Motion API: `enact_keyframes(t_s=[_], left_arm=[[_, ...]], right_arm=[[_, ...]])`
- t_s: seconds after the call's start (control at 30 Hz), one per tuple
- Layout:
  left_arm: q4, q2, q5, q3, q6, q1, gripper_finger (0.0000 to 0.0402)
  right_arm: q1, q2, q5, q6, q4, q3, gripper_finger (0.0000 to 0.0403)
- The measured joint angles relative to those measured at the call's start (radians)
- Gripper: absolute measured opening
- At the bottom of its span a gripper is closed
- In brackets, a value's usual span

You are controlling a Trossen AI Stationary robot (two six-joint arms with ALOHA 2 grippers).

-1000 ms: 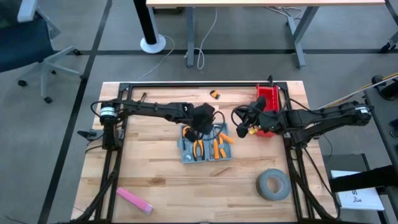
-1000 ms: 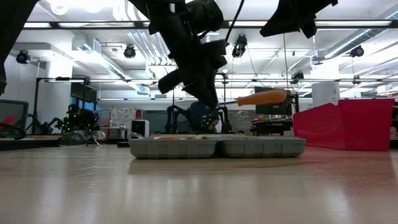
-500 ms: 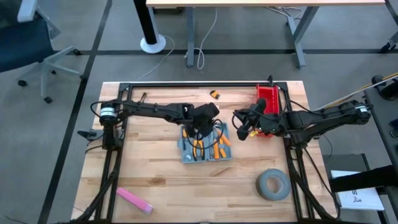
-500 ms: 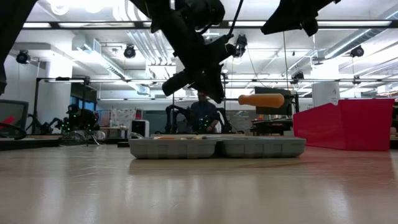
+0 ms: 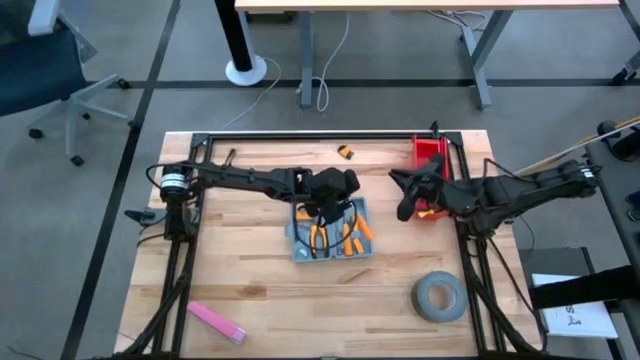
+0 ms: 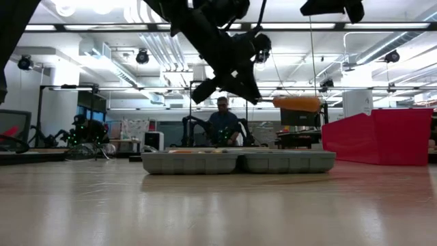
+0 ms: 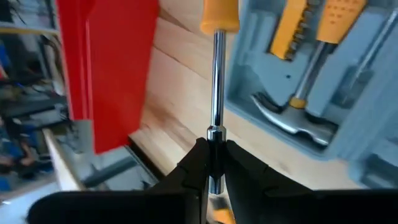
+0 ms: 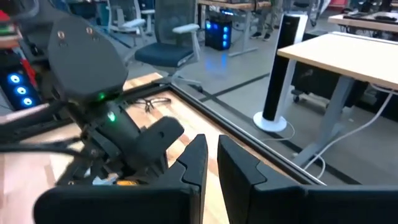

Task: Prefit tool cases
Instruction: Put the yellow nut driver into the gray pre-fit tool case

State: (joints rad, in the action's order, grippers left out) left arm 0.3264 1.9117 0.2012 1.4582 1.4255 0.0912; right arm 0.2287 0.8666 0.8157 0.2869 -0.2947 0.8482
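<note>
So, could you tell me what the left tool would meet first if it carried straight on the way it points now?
Probably the tabletop: the left tool, shut on the screwdriver, aims past the tool case edge toward it, though depth is unclear.

On the table: one open blue-grey tool case. One red bin. One grey tape roll. One pink strip. One small orange-and-black item. Two robot arms. One person in the room behind.
</note>
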Motion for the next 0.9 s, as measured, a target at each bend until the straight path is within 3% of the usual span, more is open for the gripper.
enact_keyframes(t_s=[0.47,0.9], left_arm=[[-0.056,0.063,-0.001,-0.002,0.312,-0.001,0.0036],[-0.102,0.066,-0.050,-0.002,0.210,-0.028,0.0036]], right_arm=[[0.005,-0.006,-0.004,0.002,-0.010,0.000,0.0018],[0.005,0.001,-0.005,0.017,-0.015,0.000,0.0018]])
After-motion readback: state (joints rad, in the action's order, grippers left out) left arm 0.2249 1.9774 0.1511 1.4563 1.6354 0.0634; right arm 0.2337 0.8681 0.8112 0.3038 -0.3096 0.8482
